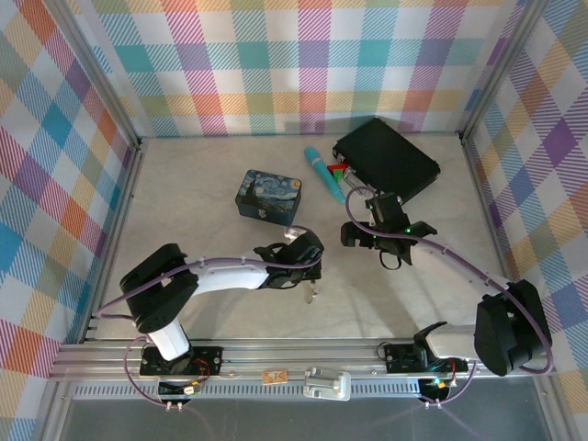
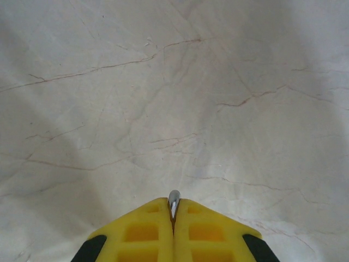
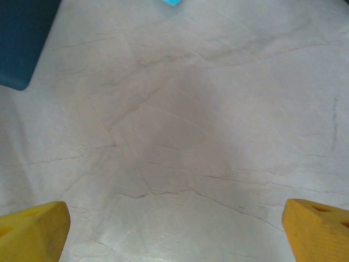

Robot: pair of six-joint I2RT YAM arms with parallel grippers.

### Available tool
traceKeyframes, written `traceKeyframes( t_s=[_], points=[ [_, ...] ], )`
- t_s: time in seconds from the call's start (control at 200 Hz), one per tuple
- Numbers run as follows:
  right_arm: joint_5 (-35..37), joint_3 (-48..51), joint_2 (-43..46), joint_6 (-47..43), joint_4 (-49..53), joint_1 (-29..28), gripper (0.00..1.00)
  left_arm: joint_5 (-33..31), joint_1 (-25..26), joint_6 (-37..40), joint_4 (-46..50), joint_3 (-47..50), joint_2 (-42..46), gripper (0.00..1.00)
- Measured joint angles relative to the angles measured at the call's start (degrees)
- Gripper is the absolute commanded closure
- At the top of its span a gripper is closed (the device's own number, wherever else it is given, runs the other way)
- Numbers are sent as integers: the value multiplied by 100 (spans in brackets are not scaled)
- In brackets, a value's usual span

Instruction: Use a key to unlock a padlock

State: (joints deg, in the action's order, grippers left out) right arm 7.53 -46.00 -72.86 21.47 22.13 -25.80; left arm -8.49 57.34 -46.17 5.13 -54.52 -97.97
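Hovering on the near side of the tin [image 1: 269, 196]: left gripper [image 1: 313, 285]; right gripper [image 1: 360, 235] sits right of the tin.
Left wrist: 2 fingers [image 2: 142, 234] pressed together, pinching the key [image 2: 174, 202].
Right wrist: 2 fingers [image 3: 32, 229] spread wide apart, tin corner ahead.

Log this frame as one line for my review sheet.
left gripper: shut on key, tip exposed | right gripper: open, empty, over table | stage: key held, not yet inserted
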Motion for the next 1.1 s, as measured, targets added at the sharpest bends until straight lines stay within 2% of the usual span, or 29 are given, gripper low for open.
traceKeyframes(
  t_s=[0.085, 0.16, 0.255, 0.455, 0.58, 0.66, 0.795, 0.94, 1.1],
  points=[
    [37, 151, 155, -52, -11, 109, 1, 9, 0, -4, 31, -94, -201, 94],
    [44, 240, 223, -118, -22, 232, 1, 11, 0, 4, 39, -155, -247, 76],
    [35, 343, 232, -214, -140, 457, 1, -11, 0, -11, 57, -168, -249, 62],
    [68, 428, 149, -584, -667, 1012, 1, -286, 0, 94, 289, -168, -37, 43],
    [269, 428, -118, -868, -1132, 1316, 1, -680, -94, 247, 568, -168, 597, 31],
    [483, 437, -317, -1084, -1469, 1432, 1, -944, -240, 428, 748, -160, 1154, 27],
    [614, 682, -638, -1373, -2326, 1703, 1, -1440, -911, 761, 1005, -46, 2090, 17],
    [540, 1250, -953, -1652, -3440, 1989, 1, -2048, -2002, 1320, 1311, 313, 2986, 7],
    [337, 1416, -1285, -1849, -4378, 2221, 1, -2623, -3198, 2002, 1165, 938, 3622, 6]
  ],
)
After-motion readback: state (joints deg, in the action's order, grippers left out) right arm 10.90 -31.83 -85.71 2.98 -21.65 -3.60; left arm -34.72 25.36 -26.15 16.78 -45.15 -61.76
